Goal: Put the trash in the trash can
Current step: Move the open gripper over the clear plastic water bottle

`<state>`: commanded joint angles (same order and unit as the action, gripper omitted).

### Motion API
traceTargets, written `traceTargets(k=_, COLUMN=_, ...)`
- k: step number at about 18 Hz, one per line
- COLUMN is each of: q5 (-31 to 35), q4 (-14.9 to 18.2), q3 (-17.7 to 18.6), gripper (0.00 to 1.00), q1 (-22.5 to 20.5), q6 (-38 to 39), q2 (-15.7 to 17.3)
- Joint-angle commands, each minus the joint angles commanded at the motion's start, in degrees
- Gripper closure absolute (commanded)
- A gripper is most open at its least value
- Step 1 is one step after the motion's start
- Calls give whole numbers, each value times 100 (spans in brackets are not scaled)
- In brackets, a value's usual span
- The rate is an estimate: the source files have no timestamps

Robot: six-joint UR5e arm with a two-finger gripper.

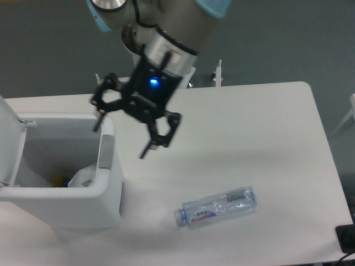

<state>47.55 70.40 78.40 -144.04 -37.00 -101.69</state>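
The crumpled white wrapper (83, 178) lies inside the open white trash can (110, 191) at the left, near its right wall. The clear water bottle (217, 206) with a blue cap and red-blue label lies on its side on the white table, at the front centre. My gripper (123, 136) is open and empty, hanging just right of the can's right rim and up and left of the bottle. The can's lid (11, 138) stands open at the far left.
A grey panel (105, 152) sits on the can's right rim. Something blue and yellow (62, 180) lies at the can's bottom. White posts (217, 73) stand behind the table's far edge. A dark object (347, 238) is at the front right corner.
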Motion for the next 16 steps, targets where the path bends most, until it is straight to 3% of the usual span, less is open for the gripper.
traceTargets(k=4, q5=105, q4=-88, q3=-430, gripper=0, q1=-10, q6=-105, q2=-430)
traceTargets(k=6, q5=865, q4=-70, q3=-545, gripper=0, q1=-10, q6=-629, q2=-589)
traceTargets(k=9, q5=1861, q4=8, q3=-440, gripper=0, q1=-45, q6=-1816, q2=-677)
traceTargets(k=14, q5=2047, q4=-53, q3=-317, gripper=0, q1=-106, q6=-2547, q2=-905)
traceTargets(k=16, q5=2808, q4=-62, q3=-351, gripper=0, q1=-115, q6=-2950, q2=-1089)
